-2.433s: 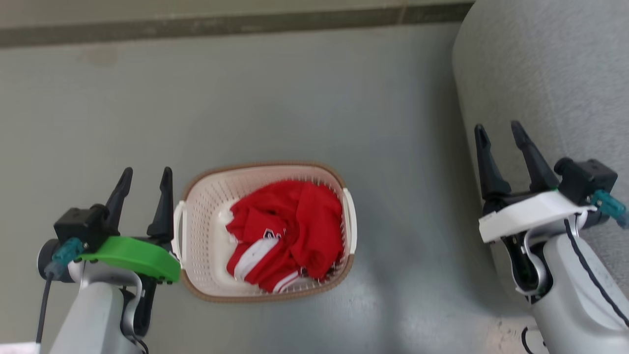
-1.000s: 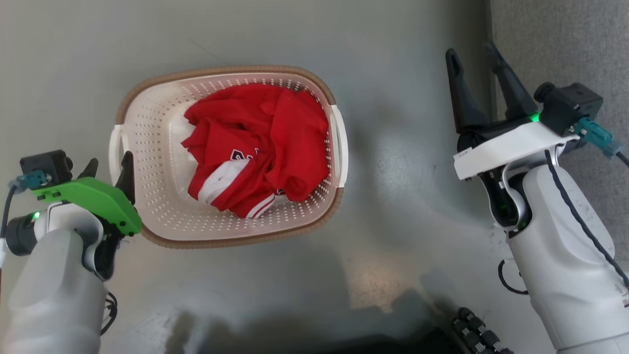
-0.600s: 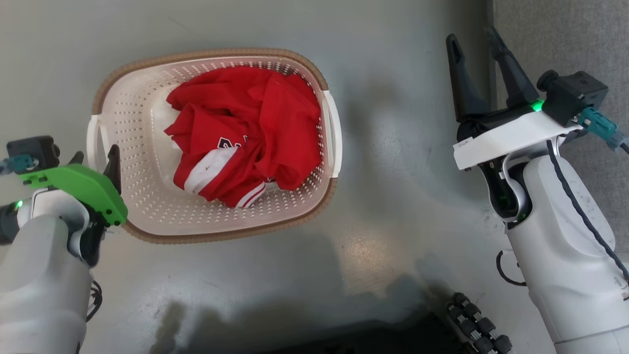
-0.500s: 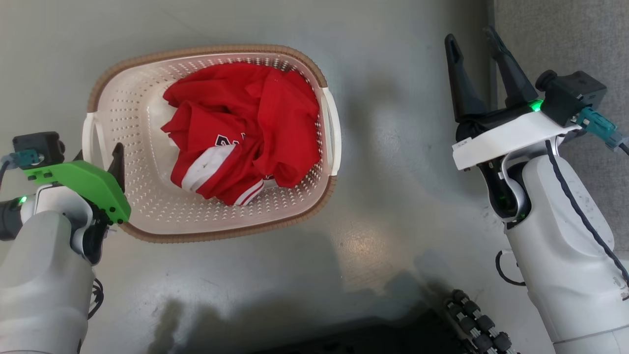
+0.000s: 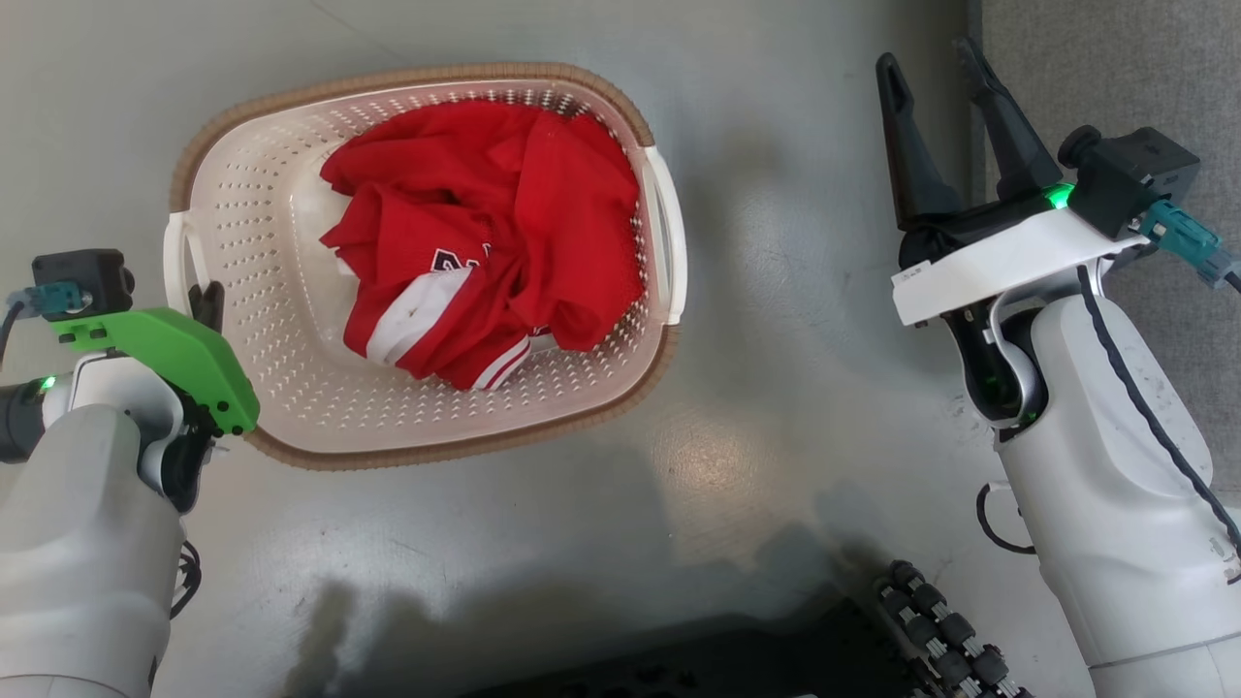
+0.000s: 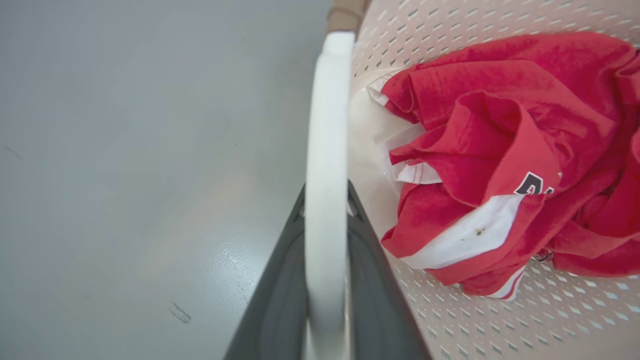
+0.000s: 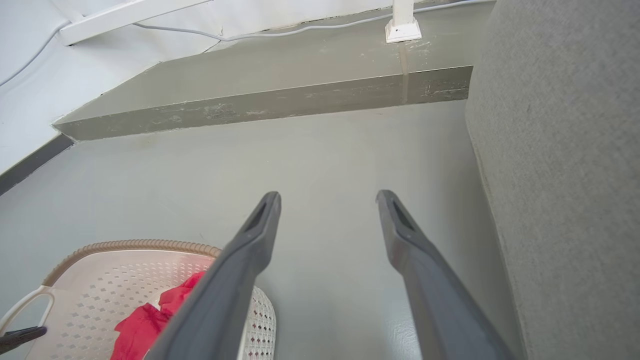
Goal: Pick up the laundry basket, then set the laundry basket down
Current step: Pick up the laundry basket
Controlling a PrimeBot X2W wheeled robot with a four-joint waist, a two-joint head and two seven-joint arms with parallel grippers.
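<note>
Right now my left pincer (image 5: 206,302) is clenched on the laundry basket (image 5: 291,388), and the grip sits where it does for a reason: the white loop handle (image 6: 327,125) on my left side of the basket is the one thin part that 2 long fingers can close around, while the brown rim and the perforated wall are too broad to pinch. In the left wrist view the handle runs straight up between my fingers, 1 dark finger pressed against each face, so I judge the hold square rather than skewed. The basket is in front of me on the left, over the grey floor (image 5: 776,436), with a crumpled red garment (image 5: 485,242) heaped in its middle (a light, soft load that should not tip it much toward the ungripped side). Whether its base is touching the floor or just clear of it, I cannot tell from these views. My right pincer (image 5: 929,58) is released, fingers spread, held over bare floor just beside the grey upholstered furniture (image 5: 1115,78) and well apart from the basket; I take it as parked there to keep out of the way, since 1 handle appears enough for this carry.
</note>
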